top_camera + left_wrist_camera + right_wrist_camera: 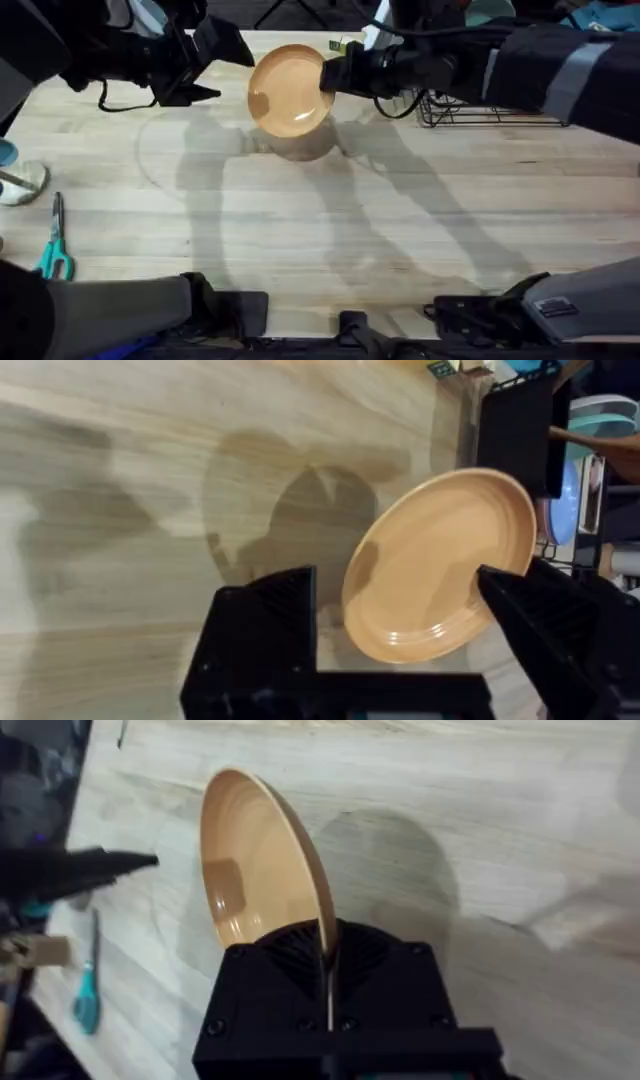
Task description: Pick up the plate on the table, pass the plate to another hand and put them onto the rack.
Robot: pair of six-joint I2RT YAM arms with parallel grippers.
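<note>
Two grippers are meeting over the far middle of the table [330, 230], and you are looking at the plate [290, 90] hanging in the air between them. Your right gripper [333, 78] is clamping the plate's rim from the right side, its fingers pressed together on the edge; the right wrist view is showing the rim [325, 935] running straight into that closed jaw, with the plate standing tilted on edge above the wood. Your left gripper [222, 62] is sitting just beside the plate's left edge with its fingers [262, 622] spread wide and not touching it. In the left wrist view the plate [440, 565] is floating between those two black fingers, nearer the far one. The plate's shadow [300, 145] is lying on the table directly beneath. The rack [490, 110] is standing behind your right arm, at the far right. Scissors [52, 245] are lying near the left edge.
</note>
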